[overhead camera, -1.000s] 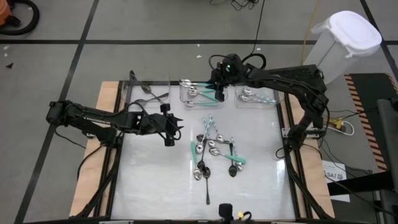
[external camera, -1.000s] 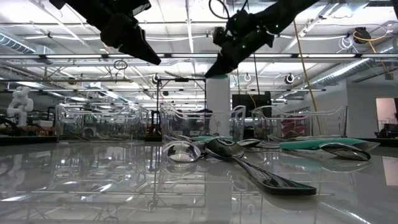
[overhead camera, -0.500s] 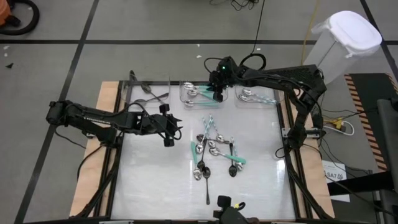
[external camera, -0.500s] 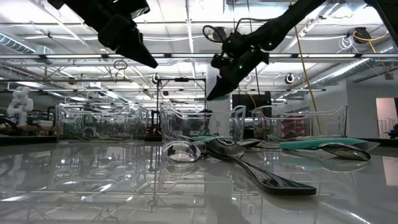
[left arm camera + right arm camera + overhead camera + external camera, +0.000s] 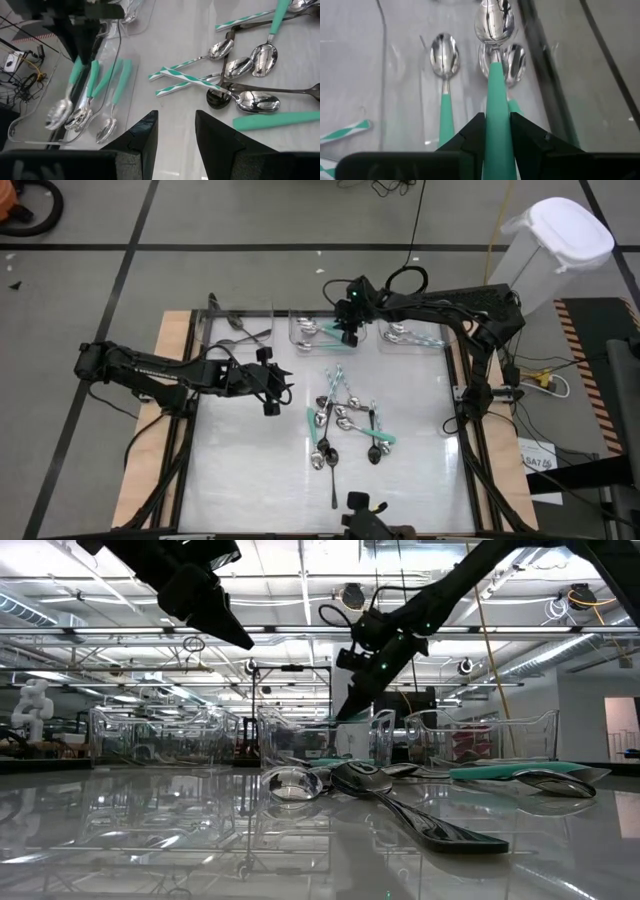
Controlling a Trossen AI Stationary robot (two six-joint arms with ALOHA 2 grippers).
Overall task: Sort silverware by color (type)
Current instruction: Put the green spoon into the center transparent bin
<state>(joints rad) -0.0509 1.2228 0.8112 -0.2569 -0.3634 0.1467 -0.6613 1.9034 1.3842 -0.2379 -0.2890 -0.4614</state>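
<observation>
My right gripper [image 5: 496, 131] pinches a teal-handled spoon [image 5: 495, 75] over the far middle bin [image 5: 318, 332], where three teal-handled spoons lie. The table's spoon pile [image 5: 345, 420] overlaps, uncountable. My left gripper [image 5: 176, 132] hovers left, jaws parted.

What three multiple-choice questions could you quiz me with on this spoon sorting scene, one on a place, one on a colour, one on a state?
1. Where is the right hand?
A. Over the middle clear bin
B. Over the loose spoon pile
C. Off the table

2. What colour is the handle of the spoon in the right hand?
A. Black
B. Teal-green
C. Red

3. What state is the left hand in?
A. Shut on a spoon
B. Open and empty
C. Shut on a bin

Answers:
1. A, the high view shows it above the middle bin at the table's far edge.
2. B, the right wrist view shows a teal-green handle between its fingers.
3. B, the left wrist view shows a bare gap between its fingers.
</observation>
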